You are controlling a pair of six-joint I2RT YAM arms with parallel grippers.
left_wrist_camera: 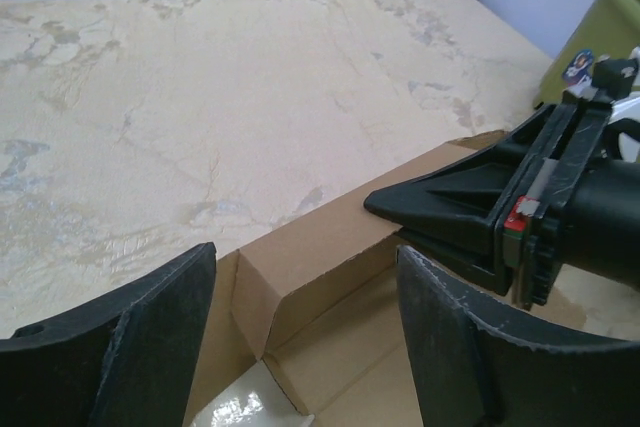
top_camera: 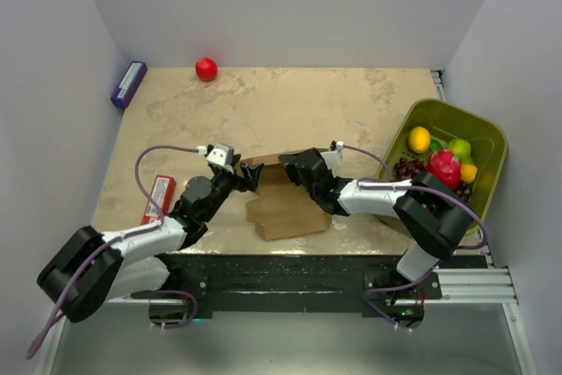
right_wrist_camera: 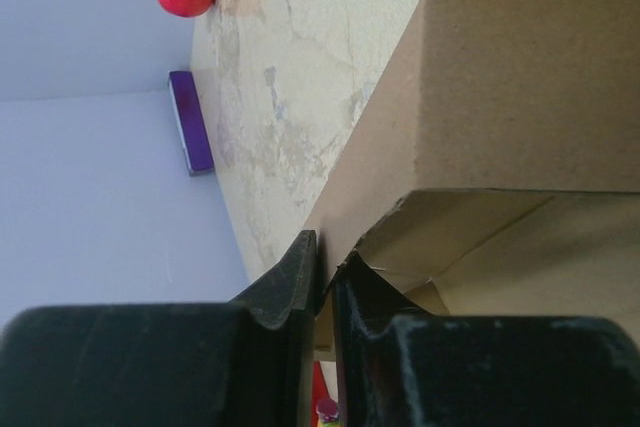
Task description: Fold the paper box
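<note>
Our left arm reaches from its base at the near left. Its forearm angles up and to the right, and the wrist is bent so that the left pincer points rightward. Its jaws stand wide apart, and in the left wrist view both dark fingers sit at either side with a broad gap between them. Our right arm rises from the near right, elbow folded out to the right, forearm lying low and running leftward. The right pincer faces the left one, their tips near each other but apart. Its jaws stand almost together, pinching a thin upright wall of the paper box
</note>
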